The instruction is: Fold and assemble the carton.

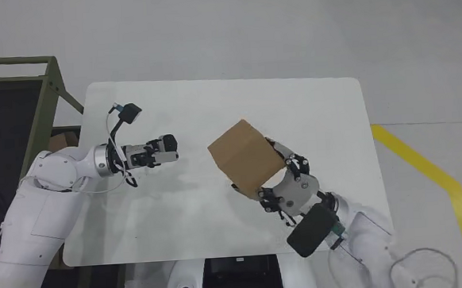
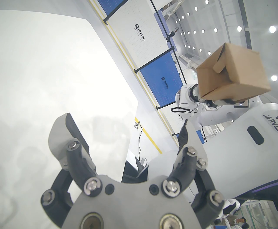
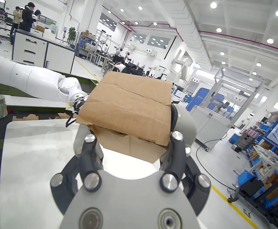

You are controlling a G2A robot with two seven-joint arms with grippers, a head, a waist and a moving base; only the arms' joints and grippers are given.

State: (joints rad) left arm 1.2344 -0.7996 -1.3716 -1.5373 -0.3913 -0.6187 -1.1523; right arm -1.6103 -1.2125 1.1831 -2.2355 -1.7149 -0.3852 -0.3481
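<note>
Carton (image 1: 246,153) stands formed as a brown box, held tilted in the air over the right half of the white table (image 1: 213,105), clear of its surface. The right gripper (image 3: 130,138) is clamped on the end nearest the robot, pinching it from both sides. In the right wrist view the flaps on that end are turned in, yet one flap edge hangs loose and ragged below the rest, so this end seems folded but not fully tucked. In the left wrist view another face shows a small flap sticking into the dark inside, still open. The left gripper (image 1: 168,148) sits well apart on the carton's left, over the table, its fingers (image 2: 72,130) spread wide with nothing between them. By my judgement the shaping is mostly done; what is left is probably closing the open face, pressing the loose flap home and setting the box down
</note>
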